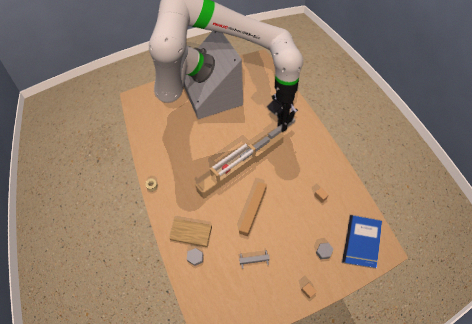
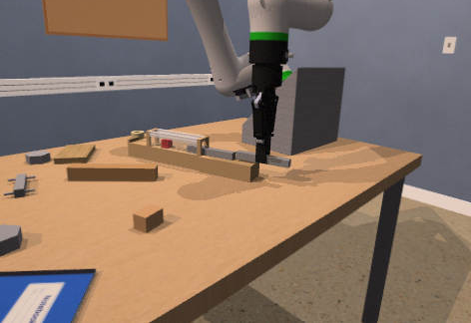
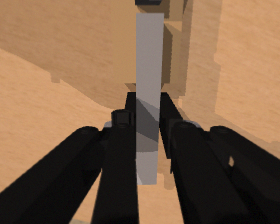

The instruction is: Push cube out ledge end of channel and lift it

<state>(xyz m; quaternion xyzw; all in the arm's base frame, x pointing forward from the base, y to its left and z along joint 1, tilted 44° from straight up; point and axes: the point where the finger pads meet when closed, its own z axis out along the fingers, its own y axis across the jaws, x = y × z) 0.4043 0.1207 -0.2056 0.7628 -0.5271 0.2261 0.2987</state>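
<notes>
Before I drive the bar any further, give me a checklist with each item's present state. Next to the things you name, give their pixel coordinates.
1. Pincer (image 1: pixel 284 127) (image 2: pixel 261 160) (image 3: pixel 146 106) shut on the held bar (image 1: pixel 274 132) (image 2: pixel 279 161) (image 3: pixel 149 60): ok.
2. Held bar lined up lengthwise with the channel (image 1: pixel 265 153) (image 2: pixel 200 163) (image 3: pixel 125 50): ok.
3. Held bar level with the loose bar (image 1: pixel 261 143) (image 2: pixel 220 154) (image 3: pixel 148 2) ahead: cannot tell.
4. Loose bar against the red cube (image 1: pixel 226 168) (image 2: pixel 167 144): not ok, gap between them.
5. Cube out from under the roof (image 1: pixel 230 157) (image 2: pixel 180 135): not ok.
</notes>
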